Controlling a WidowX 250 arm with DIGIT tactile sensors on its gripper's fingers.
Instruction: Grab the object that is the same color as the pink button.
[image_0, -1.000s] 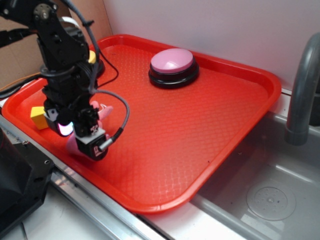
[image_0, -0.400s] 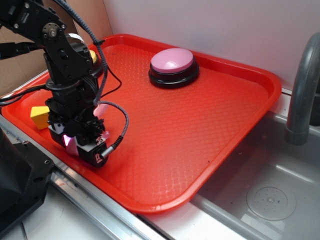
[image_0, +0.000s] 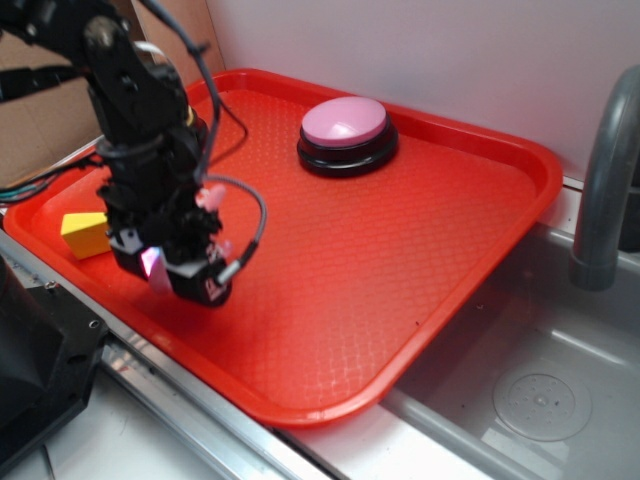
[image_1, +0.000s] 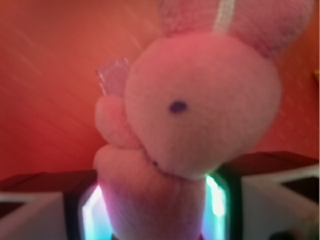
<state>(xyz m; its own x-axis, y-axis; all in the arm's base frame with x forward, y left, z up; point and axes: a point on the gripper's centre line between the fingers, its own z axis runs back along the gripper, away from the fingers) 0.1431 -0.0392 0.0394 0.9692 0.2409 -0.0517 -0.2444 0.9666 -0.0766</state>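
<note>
Although the arm hides much of it in the exterior view, the gripper (image_0: 178, 262) is pinching the pink plush bunny (image_1: 200, 105), whose body sits squeezed between the jaws in the wrist view. That puts the bunny at the near left of the red tray (image_0: 400, 300), just right of the yellow wedge (image_0: 85, 233); the pink button (image_0: 346, 130) stands well apart at the far side. Judging from this, the grab looks essentially made; whether the bunny is clear of the tray I cannot tell.
</note>
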